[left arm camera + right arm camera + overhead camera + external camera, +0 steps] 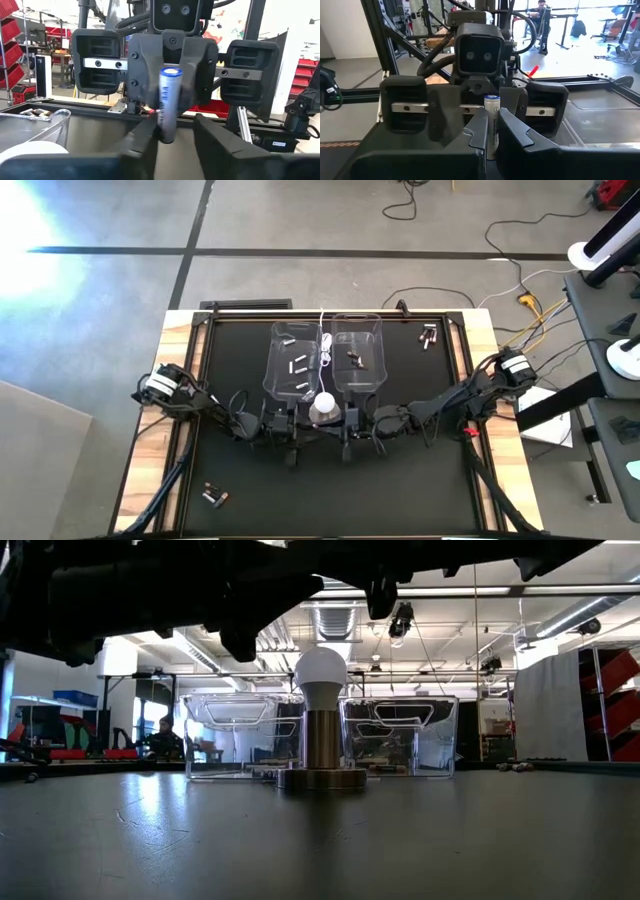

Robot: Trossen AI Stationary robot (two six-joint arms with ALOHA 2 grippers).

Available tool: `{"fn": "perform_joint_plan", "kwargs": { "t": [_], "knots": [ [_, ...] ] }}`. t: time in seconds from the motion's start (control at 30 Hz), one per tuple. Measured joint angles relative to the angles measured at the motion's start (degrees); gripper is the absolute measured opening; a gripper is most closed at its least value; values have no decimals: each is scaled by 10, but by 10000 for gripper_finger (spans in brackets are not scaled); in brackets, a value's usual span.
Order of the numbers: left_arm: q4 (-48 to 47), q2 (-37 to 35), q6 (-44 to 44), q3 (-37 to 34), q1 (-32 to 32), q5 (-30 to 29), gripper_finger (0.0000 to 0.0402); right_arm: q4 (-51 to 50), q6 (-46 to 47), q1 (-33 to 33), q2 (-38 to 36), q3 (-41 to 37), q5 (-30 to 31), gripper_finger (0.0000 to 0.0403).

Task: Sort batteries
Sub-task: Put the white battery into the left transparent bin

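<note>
Tool on my right arm [492, 125] has its 2 fingers pressed in on 1 silvery battery [491, 112], held upright with its cap upward. My left tool [172, 134] faces it at close range, fingers parted on either side of that same cell and, as far as I can tell, not yet squeezing it. Both tools meet over the middle of the tabletop [400, 480], on the near side of the 2 clear bins, beside the white round-based lamp [323, 408].

I judge the sorting as partly done. The left bin [275, 375] holds what I count as about 5 pale cells [298, 363]; the right bin [378, 375] holds about 2 dark ones [352, 358], too small to count firmly. The cell in my grip has yet to go into a bin.

Left to do: about 2 or 3 loose cells [430, 337] lie at the far right of the tabletop, and about 2 more [213, 496] at the near left corner, well apart from the bins.
</note>
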Motion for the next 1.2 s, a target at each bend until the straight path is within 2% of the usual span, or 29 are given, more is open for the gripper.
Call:
{"fn": "perform_joint_plan", "kwargs": {
  "t": [0.13,0.2,0.37,0.5,0.8,1.0,1.1,1.2],
  "knots": [
    [10,0,3,-4,1,2,26,1,2,2,-1,0,-1,18],
    [12,0,2,-4,2,2,13,0,3,2,-1,0,-1,18],
    [11,0,-6,-4,3,2,32,-12,5,2,-1,0,1,18],
    [3,0,-9,2,3,2,15,-25,5,3,-3,0,1,19],
    [-22,-9,-13,15,3,1,11,-86,3,7,-31,-1,2,66],
    [-158,-90,-40,14,3,-37,11,-229,2,14,-118,-2,27,105],
    [-286,-169,-47,13,7,-55,11,-324,6,26,-180,-2,47,127],
    [-443,-250,-53,28,43,-66,11,-408,26,27,-240,-2,46,147]
  ]
}}
